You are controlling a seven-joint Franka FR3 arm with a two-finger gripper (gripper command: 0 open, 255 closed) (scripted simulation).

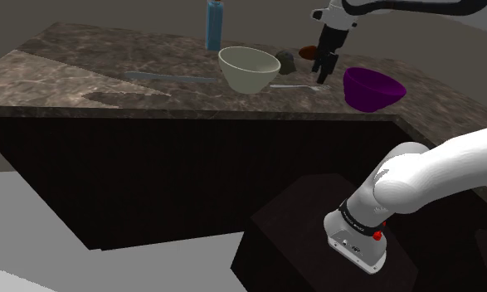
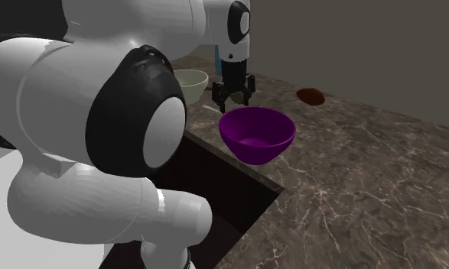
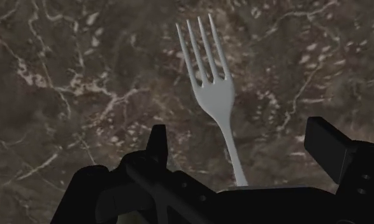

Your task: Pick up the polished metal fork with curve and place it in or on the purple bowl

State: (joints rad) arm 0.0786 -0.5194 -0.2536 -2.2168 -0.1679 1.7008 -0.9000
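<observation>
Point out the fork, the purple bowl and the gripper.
fork (image 3: pixel 215 105), wrist view, on the base of its tines.
purple bowl (image 1: pixel 372 99), shoulder view, on its outer wall.
gripper (image 2: pixel 232 98), second exterior view, midway between its open fingertips.

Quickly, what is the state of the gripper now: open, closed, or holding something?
Gripper: open, holding nothing; its fingers stand apart on either side of the fork handle.
</observation>
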